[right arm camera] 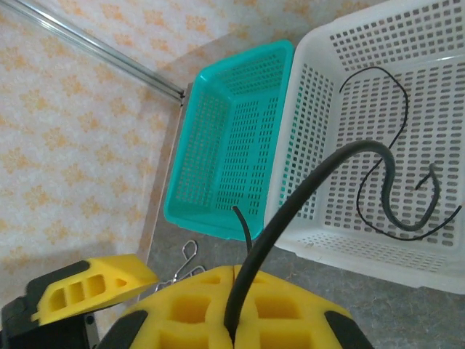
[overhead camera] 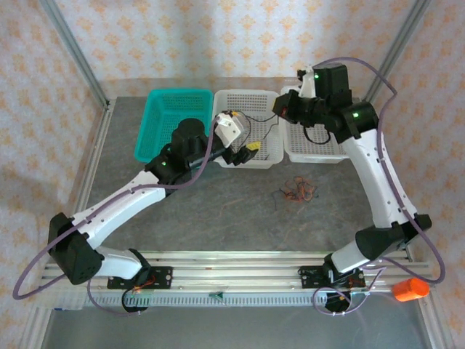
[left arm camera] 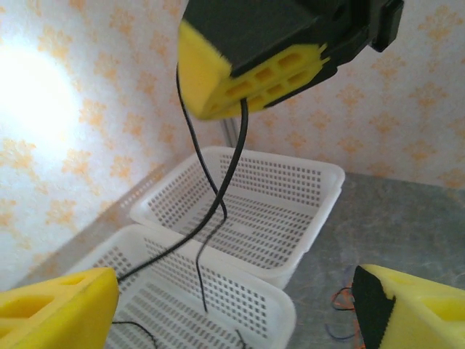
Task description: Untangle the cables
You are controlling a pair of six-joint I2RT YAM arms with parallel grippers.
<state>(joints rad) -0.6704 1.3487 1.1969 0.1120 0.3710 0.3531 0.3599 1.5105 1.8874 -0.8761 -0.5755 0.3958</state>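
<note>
My right gripper (right arm camera: 234, 280) has its yellow fingers pressed together on a long thin black flexible cable (right arm camera: 290, 206), and I hold it high over the middle white perforated plastic basket (overhead camera: 251, 93). I judge the reason is simple. Lifted like this, the cable hangs free by its own weight, its two strands show where they cross, and its lower end reaches down into the basket.

My left gripper (overhead camera: 245, 151) is just beside and lower, on the left, with its yellow fingers wide apart and holding nothing. In my left wrist view the strands hang between the two pads. It seems placed to take one strand, but as far as I can tell it does not touch the cable yet.

The rest of the cables — a small tangled bundle of orange-red and black wires (overhead camera: 298, 191) — lies on the grey table (overhead camera: 218, 211), on the near side of the right white basket (overhead camera: 312, 155) and well apart from both grippers.

On the floor of the middle basket lies another thin black line (right arm camera: 402, 109). I cannot tell if it is a second cable or part of the same one. The teal plastic basket (overhead camera: 161, 120) stands at the far left.

What stands in the way, in my judgement, is closeness — my two grippers are very near each other. A careless closing may catch both crossed strands.
</note>
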